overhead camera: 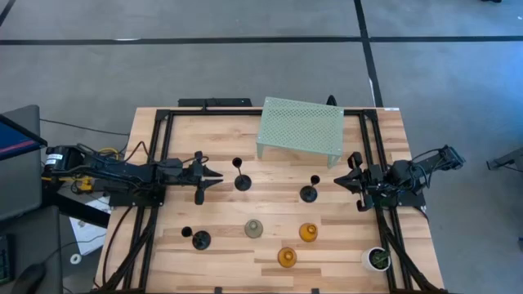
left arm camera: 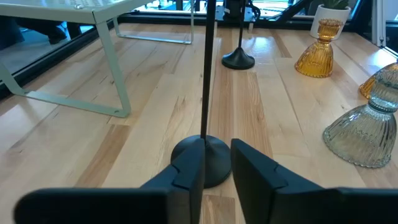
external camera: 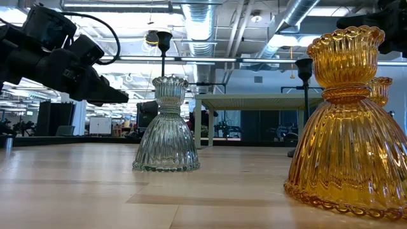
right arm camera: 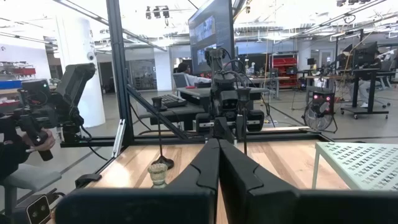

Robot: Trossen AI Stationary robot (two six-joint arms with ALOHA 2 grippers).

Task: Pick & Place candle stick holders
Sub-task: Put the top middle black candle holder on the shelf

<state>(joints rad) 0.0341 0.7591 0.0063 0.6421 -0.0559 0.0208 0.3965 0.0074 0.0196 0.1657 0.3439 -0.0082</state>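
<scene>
Three black thin-stemmed holders stand on their round bases: one (overhead camera: pixel 242 181) mid-table, one (overhead camera: pixel 308 193) to its right, one (overhead camera: pixel 200 239) near the front left. A pale grey-green holder (overhead camera: pixel 254 229) and two amber holders (overhead camera: pixel 307 233) (overhead camera: pixel 287 257) stand toward the front. My left gripper (overhead camera: pixel 217 178) is open and level, just left of the mid-table black holder. In the left wrist view that holder's base (left arm camera: pixel 202 155) lies right ahead of the gap between the fingers (left arm camera: pixel 217 171). My right gripper (overhead camera: pixel 337 181) is shut and empty, right of the second black holder; its fingers meet in the right wrist view (right arm camera: pixel 217 155).
A pale green mesh rack (overhead camera: pixel 301 129) stands on thin legs at the table's far middle. A small white pot with a green plant (overhead camera: pixel 377 259) stands at the front right. Black frame rails (overhead camera: pixel 155 163) (overhead camera: pixel 380 237) run along both sides of the table.
</scene>
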